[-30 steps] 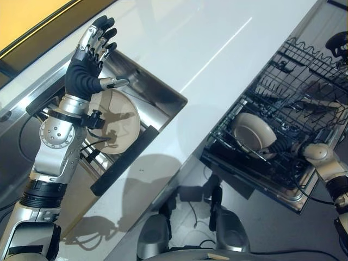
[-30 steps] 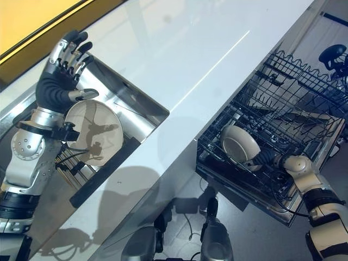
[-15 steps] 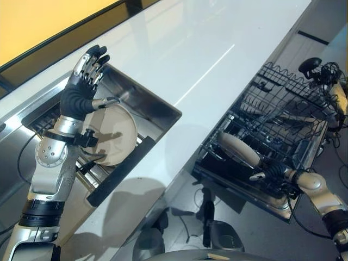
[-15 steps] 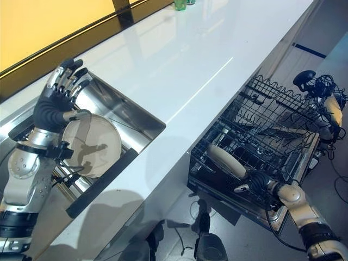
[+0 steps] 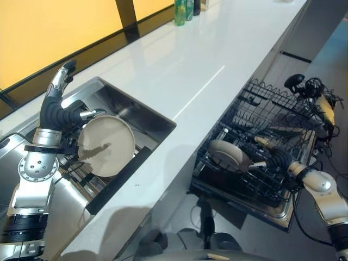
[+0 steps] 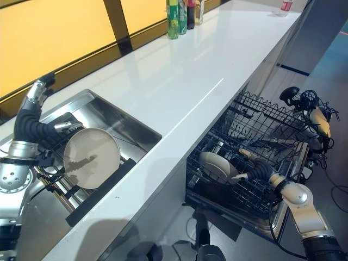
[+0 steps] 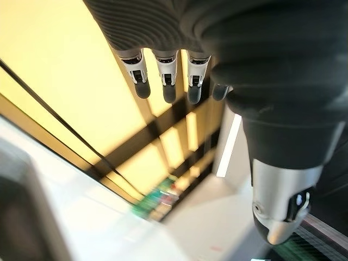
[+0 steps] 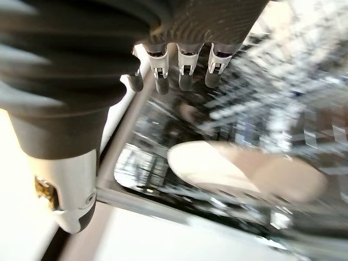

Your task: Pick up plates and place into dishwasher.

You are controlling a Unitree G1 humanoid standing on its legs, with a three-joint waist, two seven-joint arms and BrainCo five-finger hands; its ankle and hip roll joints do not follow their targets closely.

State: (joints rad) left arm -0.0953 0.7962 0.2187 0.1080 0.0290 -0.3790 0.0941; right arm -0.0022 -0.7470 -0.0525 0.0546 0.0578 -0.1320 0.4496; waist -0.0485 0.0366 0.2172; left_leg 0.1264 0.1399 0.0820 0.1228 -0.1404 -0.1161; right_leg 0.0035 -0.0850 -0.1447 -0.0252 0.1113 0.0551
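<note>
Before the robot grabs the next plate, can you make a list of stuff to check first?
1. Left hand empty, fingers straight: ok.
2. Right hand let go of the plate in the rack: ok, fingers straight.
3. That plate sitting steady between the wires: cannot tell.
4. Plate in the sink free to grab: ok, it leans up in the sink.
5. Dishwasher rack pulled out with room: ok.

A kitchen: a long white countertop (image 5: 179, 65) holds a sunken steel sink (image 5: 128, 109) with a plate (image 5: 106, 145) in it, bottles (image 6: 182, 13) line the yellow wall, and a dishwasher rack (image 5: 272, 141) stands pulled out below.
</note>
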